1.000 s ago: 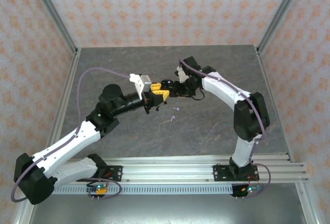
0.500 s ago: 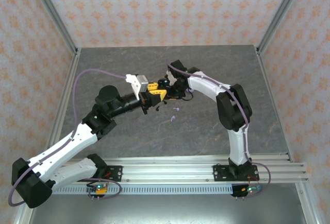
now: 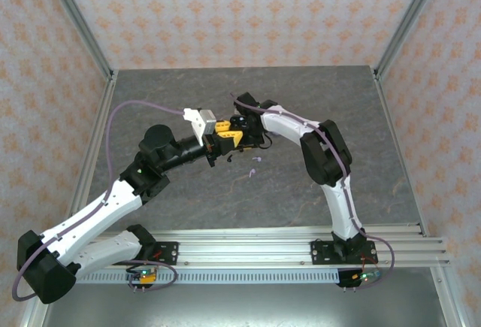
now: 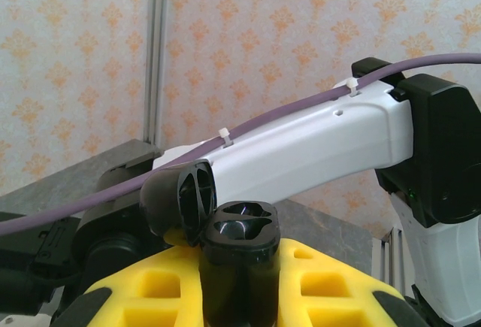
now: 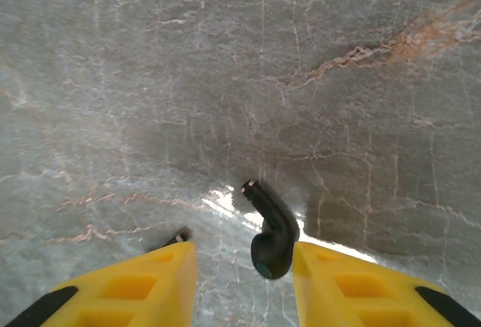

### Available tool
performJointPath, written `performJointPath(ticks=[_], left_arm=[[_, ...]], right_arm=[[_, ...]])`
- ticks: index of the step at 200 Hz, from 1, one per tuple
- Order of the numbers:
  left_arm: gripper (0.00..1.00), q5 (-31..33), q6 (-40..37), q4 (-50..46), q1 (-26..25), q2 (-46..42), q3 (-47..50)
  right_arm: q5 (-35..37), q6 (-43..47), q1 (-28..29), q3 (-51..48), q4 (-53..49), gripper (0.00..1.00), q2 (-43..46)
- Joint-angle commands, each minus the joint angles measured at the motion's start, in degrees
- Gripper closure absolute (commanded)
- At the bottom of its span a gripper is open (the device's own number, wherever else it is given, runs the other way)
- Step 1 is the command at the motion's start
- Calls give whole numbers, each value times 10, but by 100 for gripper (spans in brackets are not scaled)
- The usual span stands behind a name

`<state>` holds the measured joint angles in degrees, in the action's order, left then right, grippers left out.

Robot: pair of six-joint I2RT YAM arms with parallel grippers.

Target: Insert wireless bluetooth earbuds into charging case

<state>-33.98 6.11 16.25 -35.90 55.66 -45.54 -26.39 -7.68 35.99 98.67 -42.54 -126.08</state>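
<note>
Left gripper [image 3: 228,136]: clenched on the black charging case [image 4: 239,267], which stands upright between the yellow fingers. Its lid [image 4: 179,201] is swung open to 10 o'clock of the body. Both wells [image 4: 244,220] face up and appear empty.

Right gripper [image 3: 244,122]: in the overhead view it sits just at 3 o'clock of the left gripper, close to the case. Its jaws stand parted, not clenched. In the right wrist view a black earbud [image 5: 272,231] lies between them, with the stem pointing to 11 o'clock and the head at 6 o'clock. The head is against the finger at 3 o'clock, and a clear gap remains to the finger at 9 o'clock. Whether the earbud rests on the grey stone table [image 3: 316,101] or hangs off that finger cannot be told.

Other stock: two pale lilac earbuds [image 3: 255,160] lie on the table at 5 o'clock of the case, apart from both grippers. The second black earbud is not identified.

Assessment: the step in hand is taking up the first black earbud; nothing is seated yet, so the task is at an early stage. The next move calls for the right jaws to close squarely on the earbud's body. It must then be carried over the open case and turned stem-down to match a well. The piece is small and smooth, so an off-centre pinch risks flicking it away.
</note>
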Motion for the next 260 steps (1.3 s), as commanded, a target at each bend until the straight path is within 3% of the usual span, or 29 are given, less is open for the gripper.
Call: performJointPath(ticks=[1, 207, 260], left_arm=[[98, 8, 5, 1, -2, -1, -6], [98, 7, 8, -4, -2, 8, -9], [98, 6, 7, -8, -2, 4, -11]], right_arm=[[52, 3, 6, 17, -35, 64, -13], [273, 23, 6, 24, -100, 71, 0], [202, 9, 0, 7, -91, 68, 51]])
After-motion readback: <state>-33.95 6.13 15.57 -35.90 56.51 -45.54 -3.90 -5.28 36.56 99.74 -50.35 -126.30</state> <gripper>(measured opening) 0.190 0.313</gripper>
